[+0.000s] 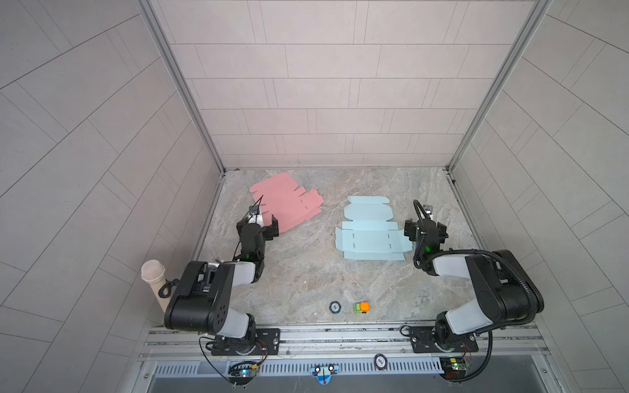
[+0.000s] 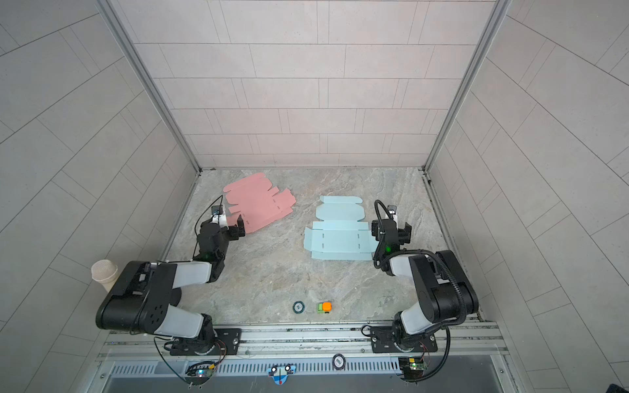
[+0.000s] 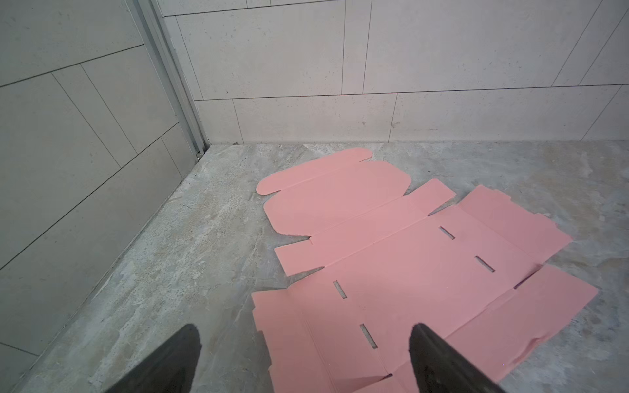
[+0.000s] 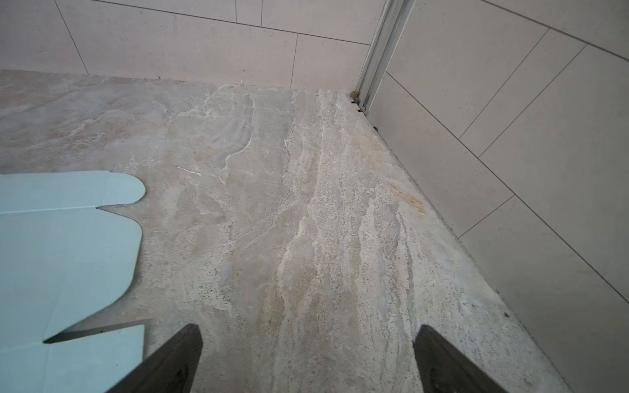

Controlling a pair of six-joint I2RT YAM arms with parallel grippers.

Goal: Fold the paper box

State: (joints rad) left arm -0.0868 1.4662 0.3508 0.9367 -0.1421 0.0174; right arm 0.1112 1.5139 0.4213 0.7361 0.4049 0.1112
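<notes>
The pink paper box (image 1: 286, 204) lies flat and unfolded at the upper left of the table (image 1: 306, 272). The blue paper box (image 1: 369, 234) lies flat at centre right, well apart from it. Over the pink near edge hovers the left gripper (image 3: 304, 340), jaws apart. Beside the blue right edge is the right gripper (image 4: 306, 337), jaws also apart.

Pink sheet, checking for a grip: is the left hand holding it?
No, the left hand hovers wide open over the pink sheet, pinching nothing.

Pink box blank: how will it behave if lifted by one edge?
The pink box blank lies thin and flat: likely light, hard to pinch. Visible creases and slots suggest panels will hinge and droop. Smooth table: probably slides if pushed.
</notes>
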